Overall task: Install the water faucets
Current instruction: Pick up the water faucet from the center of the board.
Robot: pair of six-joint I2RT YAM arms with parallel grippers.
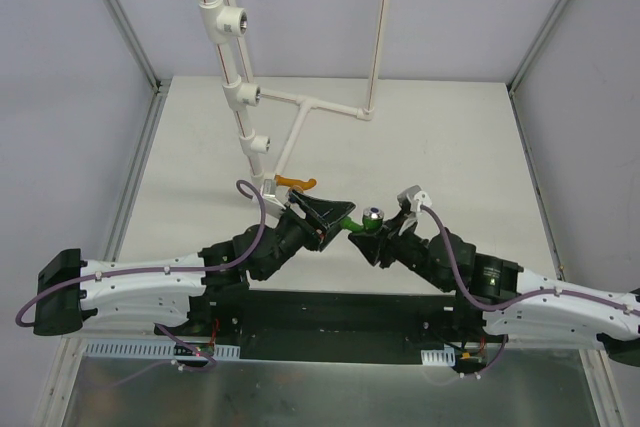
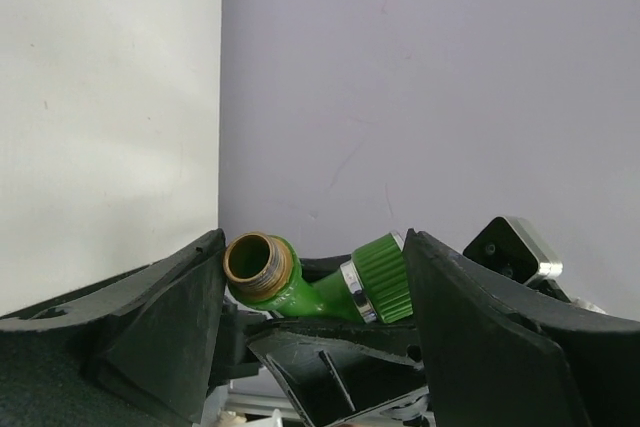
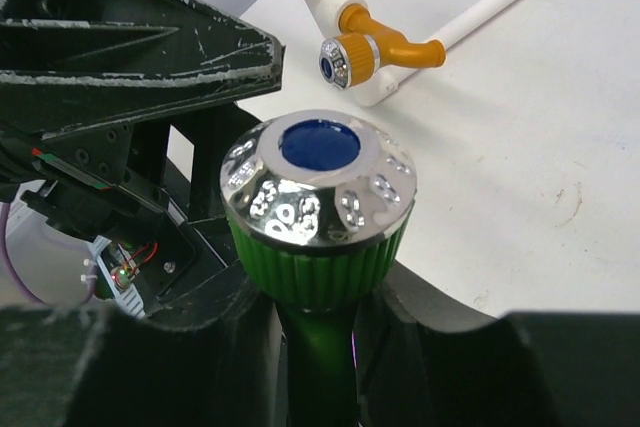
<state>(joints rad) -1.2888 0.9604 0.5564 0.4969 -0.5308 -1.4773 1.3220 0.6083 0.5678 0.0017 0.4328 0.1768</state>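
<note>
Green faucet (image 3: 318,259) gripped by right hand (image 3: 320,332), sits within left hand (image 2: 315,252).

A robotics test cell, probably in a lab, is shown: a white bench (image 1: 450,147) is enclosed by plain grey panels (image 1: 60,97) and aluminium frame posts (image 1: 124,22), and a white pipe rig (image 1: 240,93) is mounted on it.

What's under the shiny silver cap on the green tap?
Right below the silver cap is a ribbed green collar, then the green tap's thin neck going down between the fingers of the right hand. Those fingers hide the rest of it.
</note>
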